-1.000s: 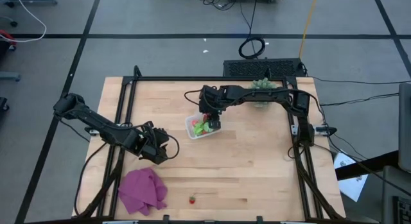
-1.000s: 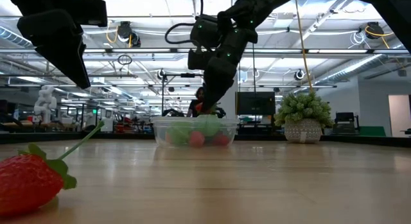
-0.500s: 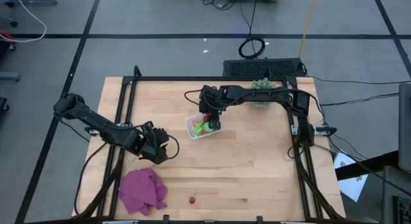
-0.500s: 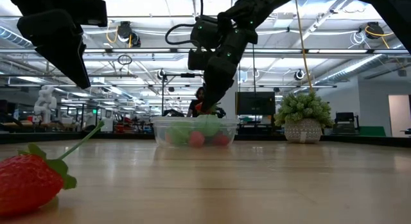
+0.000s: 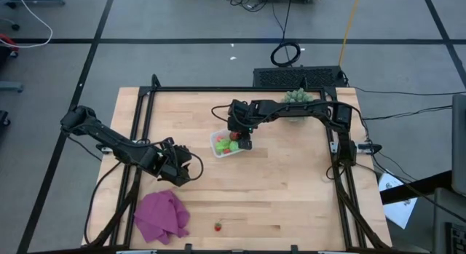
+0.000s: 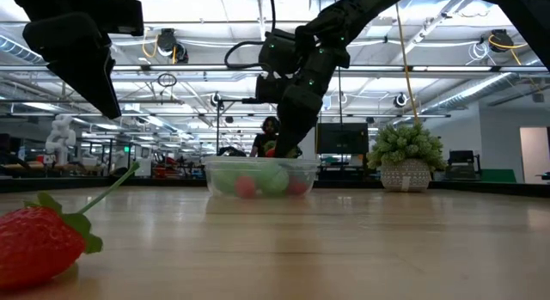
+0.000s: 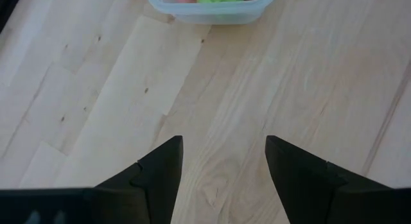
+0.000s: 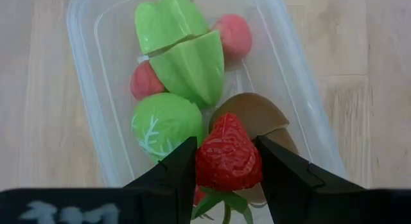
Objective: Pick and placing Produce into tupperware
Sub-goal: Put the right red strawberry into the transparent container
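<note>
Right gripper (image 8: 226, 161) is clamped on a strawberry (image 8: 228, 161), one finger pressed to each side, and it hangs right above the clear tub (image 8: 87, 70), over the end where the brown oval piece (image 8: 252, 113) sits. Below the berry the tub is crowded: a green leafy ball (image 8: 164, 124), a green ridged piece (image 8: 183, 54) and a couple of red and pink balls (image 8: 233, 34) fill most of the floor. From above, the gripper (image 5: 241, 137) sits over the right side of the tub (image 5: 218, 147), mid-table, with the spiky potted plant (image 5: 295, 98) well behind it. And there's one more strawberry (image 5: 217, 226) out on the wood near the front edge, close to the purple cloth (image 5: 162, 215), not yet collected. Left gripper (image 7: 221, 161) waits on its own side with its fingers spread and nothing between them, low over bare table (image 7: 308, 89), the tub (image 7: 212, 11) ahead of it. Now the risk, as I read it: the berry is being lowered onto a heap, so it could land on the rounded brown piece and roll toward the rim, maybe over it. The tub is light, too; a finger catching the wall on the way out could drag or tip it and spill the lot.
</note>
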